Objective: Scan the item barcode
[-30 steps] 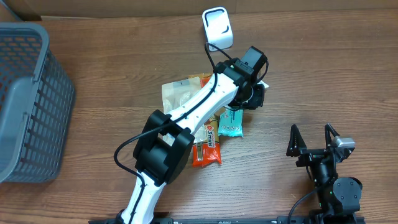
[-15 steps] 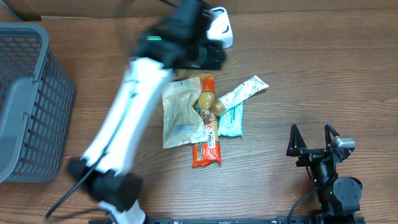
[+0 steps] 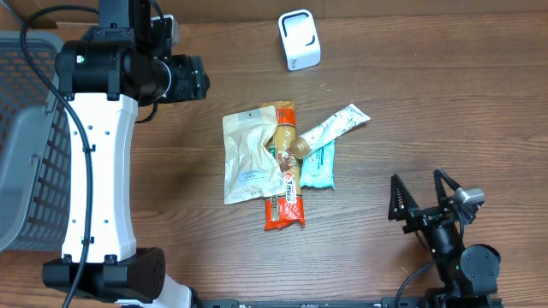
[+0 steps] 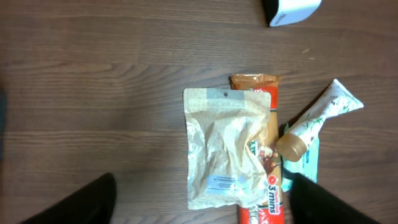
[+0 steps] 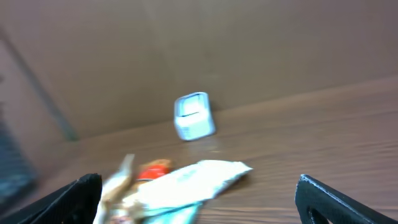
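The white barcode scanner (image 3: pixel 300 40) stands at the back of the table, also in the wrist views (image 4: pixel 289 9) (image 5: pixel 194 116). Mid-table lies a pile of items: a beige pouch (image 3: pixel 247 158) (image 4: pixel 225 149), an orange-red snack bar (image 3: pixel 286 192), a white tube (image 3: pixel 336 128) (image 4: pixel 318 114) with a tan cap, and a teal packet (image 3: pixel 318 169). My left gripper (image 4: pixel 202 180) hangs open and empty, high above the table left of the pile. The right gripper (image 3: pixel 417 178) (image 5: pixel 198 180) is open and empty at the front right, facing the blurred pile.
A grey mesh basket (image 3: pixel 30 94) stands at the left edge, partly behind my left arm (image 3: pixel 98 162). A cardboard wall runs along the back of the table. Bare wood lies between the pile and the right gripper.
My left gripper opened as it swung up and away from the pile to the far left. The white tube still lies on the pile. The right arm shifted slightly.
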Controlling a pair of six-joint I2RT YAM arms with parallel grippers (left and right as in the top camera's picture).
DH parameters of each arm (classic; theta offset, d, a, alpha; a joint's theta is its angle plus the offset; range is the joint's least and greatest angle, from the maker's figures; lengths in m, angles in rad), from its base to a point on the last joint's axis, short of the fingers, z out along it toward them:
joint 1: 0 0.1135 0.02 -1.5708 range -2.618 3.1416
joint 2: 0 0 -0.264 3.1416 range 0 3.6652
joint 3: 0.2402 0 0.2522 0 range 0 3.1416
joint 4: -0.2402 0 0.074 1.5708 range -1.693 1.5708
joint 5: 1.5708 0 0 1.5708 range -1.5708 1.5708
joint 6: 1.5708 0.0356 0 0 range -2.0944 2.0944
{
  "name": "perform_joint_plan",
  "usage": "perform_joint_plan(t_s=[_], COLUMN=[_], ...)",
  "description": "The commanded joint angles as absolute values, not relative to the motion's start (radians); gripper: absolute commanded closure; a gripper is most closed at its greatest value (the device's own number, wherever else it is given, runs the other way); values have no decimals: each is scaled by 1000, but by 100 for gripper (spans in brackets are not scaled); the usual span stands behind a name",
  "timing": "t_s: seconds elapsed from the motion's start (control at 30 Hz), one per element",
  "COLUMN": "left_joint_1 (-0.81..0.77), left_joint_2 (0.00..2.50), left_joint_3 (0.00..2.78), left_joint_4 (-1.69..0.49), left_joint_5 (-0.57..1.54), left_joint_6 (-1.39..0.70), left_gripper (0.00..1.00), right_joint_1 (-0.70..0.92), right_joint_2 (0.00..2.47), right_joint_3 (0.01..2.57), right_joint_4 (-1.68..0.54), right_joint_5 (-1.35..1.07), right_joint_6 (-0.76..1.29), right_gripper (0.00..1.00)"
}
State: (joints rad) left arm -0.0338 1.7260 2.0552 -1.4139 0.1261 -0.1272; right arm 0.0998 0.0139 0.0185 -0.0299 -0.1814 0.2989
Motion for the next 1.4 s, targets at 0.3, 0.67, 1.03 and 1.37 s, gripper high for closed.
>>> perform_joint_plan(t_s=[0.3,0.67,1.03,1.37], left_joint_1=[-39,-39,-39,-39], left_joint_2=[1728,1728,1728,1728], left_joint_3=[2057,2057,2057,2057], left_joint_4=[-1450,-1462,-1462,-1462], left_joint_5=[123,123,123,123], left_joint_6=[-45,-44,-44,-44], left_gripper=[0,0,0,0], right_joint_1=[105,105,106,161], right_joint_2=[284,1080,1549,1756], right_joint_3=[324,947,1016,1016], right_joint_4=[-154,-640,-502,-301], right_joint_5=[-458,-612,-647,-508], right_joint_6=[449,442,585,815], right_gripper=[0,0,7,0])
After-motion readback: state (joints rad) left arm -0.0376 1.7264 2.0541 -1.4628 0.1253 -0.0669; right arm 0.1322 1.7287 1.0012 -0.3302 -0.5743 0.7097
